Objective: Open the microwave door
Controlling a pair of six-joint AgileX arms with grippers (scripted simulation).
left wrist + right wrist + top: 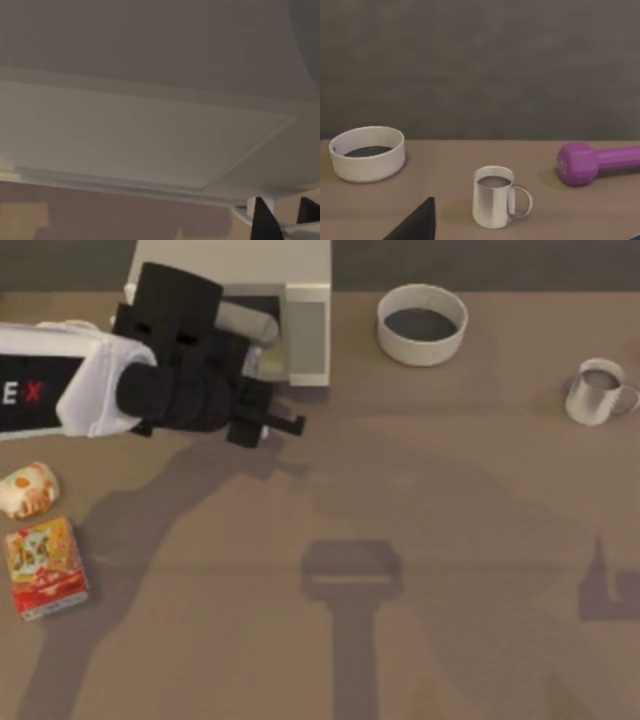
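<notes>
Microwave (300,280) sits at the desk's far edge, left of centre, a light-grey rigid box. Microwave door (140,145) fills the left wrist view, a flat pale panel with a framed window. It looks stiff, light and smooth, probably hinged on one side, so it should swing rather than flex. The vertical white bar handle (260,206) is the place to grip; the flat panel would likely slip.

Left gripper (278,422) is at the microwave's front. In the left wrist view its dark fingertips (262,222) flank the handle, and it looks open.

Right arm is off to the desk's right side, out of the top view; cannot tell its grip. Bowl (422,324), cup (598,391), dumbbell (595,162) and snack box (45,568) all stand well apart.
</notes>
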